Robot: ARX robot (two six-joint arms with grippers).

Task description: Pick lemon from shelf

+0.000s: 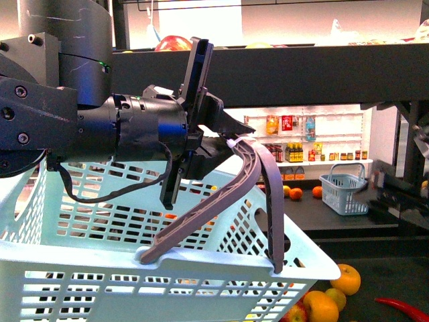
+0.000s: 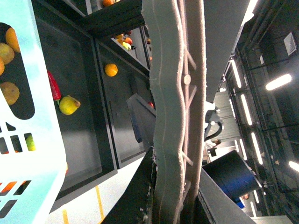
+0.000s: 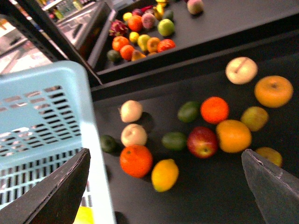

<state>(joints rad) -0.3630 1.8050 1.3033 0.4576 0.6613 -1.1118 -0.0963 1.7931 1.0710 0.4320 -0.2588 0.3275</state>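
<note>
On the left of the front view, the robot's left gripper [image 1: 224,144] is clenched on the grey handle [image 1: 221,201] of a pale blue basket [image 1: 167,282] and holds it up in front of the shelf [image 1: 301,74]. The left wrist view shows the same handle [image 2: 177,116] close up, so the grasp looks firm. To the right of the basket, a few oranges [image 1: 346,278] and a red chilli [image 1: 407,310] lie on a lower dark tier.

The right gripper [image 3: 165,151] shows clearly only in its own wrist view. Its two dark fingers [image 3: 60,191] stand wide apart, released and holding nothing, above a dark tray scattered with fruit. The lemon [image 3: 164,174] lies on that tray, in the gap between the fingers and a little nearer the camera than their tips. An orange [image 3: 136,160] sits close against it on the basket side; whether they touch cannot be told. A green lime [image 3: 174,140] lies just beyond the lemon, with a red apple [image 3: 202,142] beside the lime.

The step in hand looks like the approach: the right arm hovers over the fruit and the lemon is not yet gripped. The next move probably calls for centring the open jaws on the lemon and coming down. One finger has to slip between lemon and orange without rolling either fruit away before the jaws close.
</note>
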